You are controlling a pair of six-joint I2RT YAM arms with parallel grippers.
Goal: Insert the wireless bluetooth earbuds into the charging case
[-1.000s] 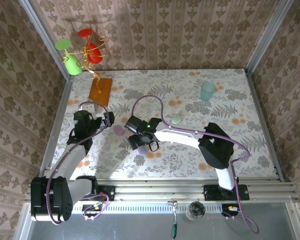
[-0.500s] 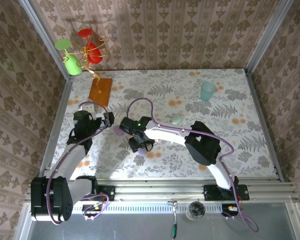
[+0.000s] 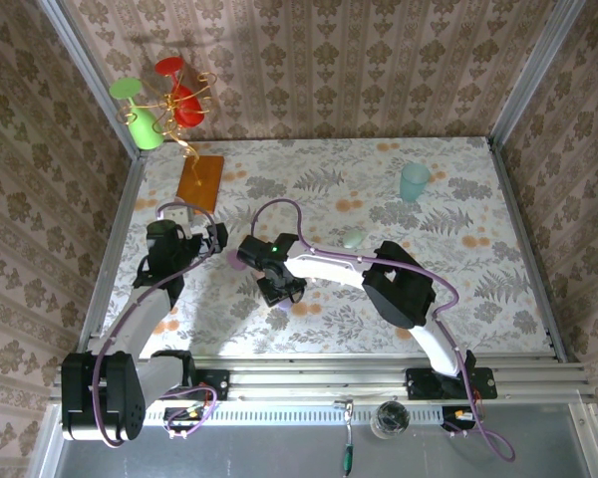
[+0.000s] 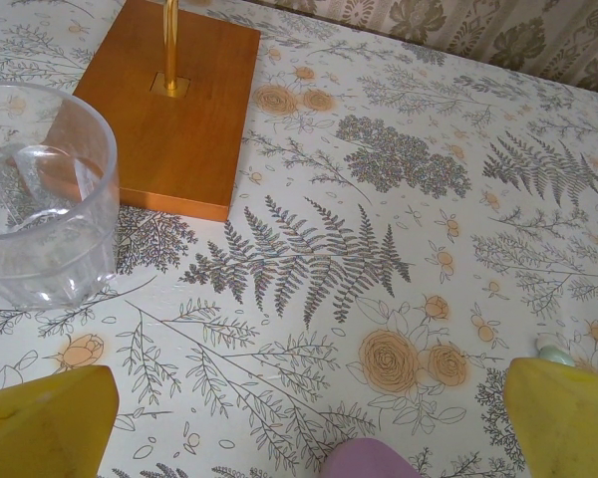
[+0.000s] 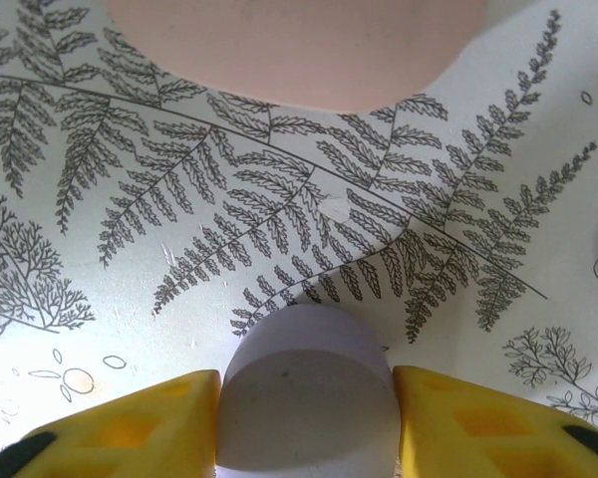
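Right wrist view. Nearest, at 6 o'clock, the lilac charging case rests on the table [image 5: 130, 249] between the fingers of my right gripper [image 5: 305, 382], which press on both its sides. Beyond, at 12 o'clock, the pink case [image 5: 291, 50] lies with its long axis running 9 to 3; I judge the carry goes straight ahead. Left wrist view: my left gripper [image 4: 309, 398] stands wide apart, holding nothing.
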